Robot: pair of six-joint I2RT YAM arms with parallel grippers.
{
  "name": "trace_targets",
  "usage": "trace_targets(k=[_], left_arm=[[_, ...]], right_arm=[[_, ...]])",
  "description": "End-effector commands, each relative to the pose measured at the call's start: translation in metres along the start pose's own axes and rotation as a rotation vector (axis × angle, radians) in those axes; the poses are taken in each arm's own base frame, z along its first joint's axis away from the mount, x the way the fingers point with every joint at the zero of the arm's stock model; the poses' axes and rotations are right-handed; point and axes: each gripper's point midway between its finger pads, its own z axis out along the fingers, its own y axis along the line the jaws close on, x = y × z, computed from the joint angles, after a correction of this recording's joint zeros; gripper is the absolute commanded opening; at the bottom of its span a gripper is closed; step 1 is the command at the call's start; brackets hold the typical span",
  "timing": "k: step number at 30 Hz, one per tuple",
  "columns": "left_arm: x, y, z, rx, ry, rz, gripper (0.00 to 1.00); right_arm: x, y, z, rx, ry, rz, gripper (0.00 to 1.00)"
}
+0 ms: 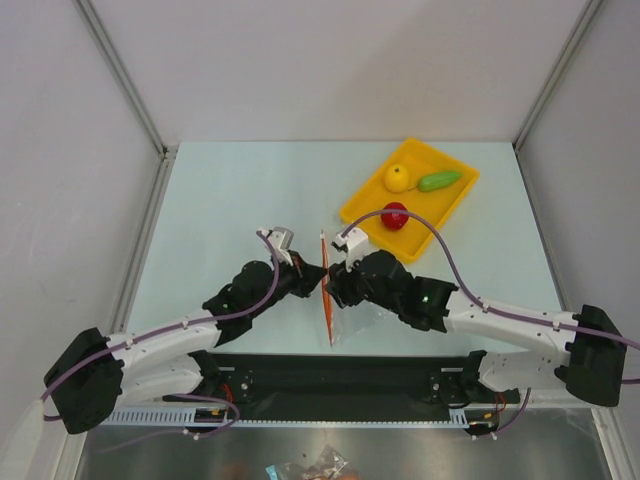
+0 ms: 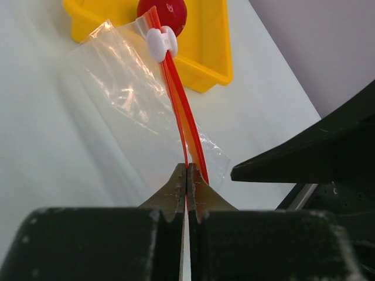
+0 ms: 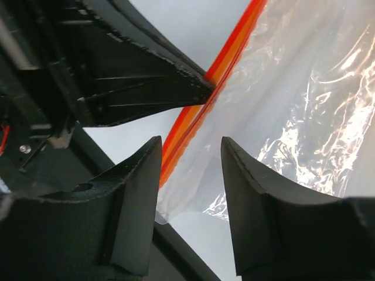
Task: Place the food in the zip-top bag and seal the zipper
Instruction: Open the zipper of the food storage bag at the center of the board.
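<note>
1. Top external view:
   - The zip-top bag hangs above the pale counter just ahead of the arm bases. Its red-orange zipper stands as a thin line between the two arms.
   - The left end effector meets the zipper from the left, and the right end effector meets it from the right.
   - The lemon, the green vegetable and the red fruit all sit in the yellow tray, further back and to the right, apart from the bag.

2. Left wrist view:
   - The left end effector has its fingers pressed together, pinching the zipper partway along the strip.
   - The strip runs up and away to a white slider at its far end.
   - The clear bag hangs from the strip towards the counter.
   - Behind the slider, the red fruit shows inside the yellow tray.

3. Right wrist view:
   - The right end effector has its fingers spread.
   - The zipper passes through the gap between them, close to the left-hand finger. Whether it touches that finger cannot be told.
   - Further along the strip, the tip of the left end effector is clamped on it.
   - The crinkled film of the bag fills the right of the picture.
</note>
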Motion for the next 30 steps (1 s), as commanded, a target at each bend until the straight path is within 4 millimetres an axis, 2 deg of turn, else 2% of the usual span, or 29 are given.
trace_targets(k=[1,2,6,17,24,28,30], left_arm=[[-0.026,-0.015,-0.001,0.019,-0.075,0.039,0.0],[-0.026,-0.016,-0.002,0.02,-0.077,0.043,0.0],[-0.026,-0.017,-0.006,0.023,-0.079,0.043,0.0],[-0.026,-0.021,-0.008,0.033,-0.08,0.047,0.0],[-0.025,-0.02,-0.008,0.025,-0.077,0.047,0.0],[-0.026,-0.021,-0.01,0.03,-0.085,0.047,0.0],[-0.027,-0.021,-0.011,0.031,-0.086,0.046,0.0]], right_arm=[[-0.017,-0.005,0.005,0.06,-0.03,-0.02,0.48],[-0.015,-0.007,0.008,0.075,-0.022,-0.02,0.44],[-0.012,-0.009,0.015,0.089,-0.017,-0.026,0.43],[-0.004,0.014,0.023,-0.022,-0.01,-0.049,0.55],[-0.014,0.014,0.017,-0.019,-0.066,-0.039,0.59],[-0.015,0.002,0.022,0.059,-0.061,-0.032,0.45],[-0.008,-0.007,0.022,0.106,-0.037,-0.037,0.41]])
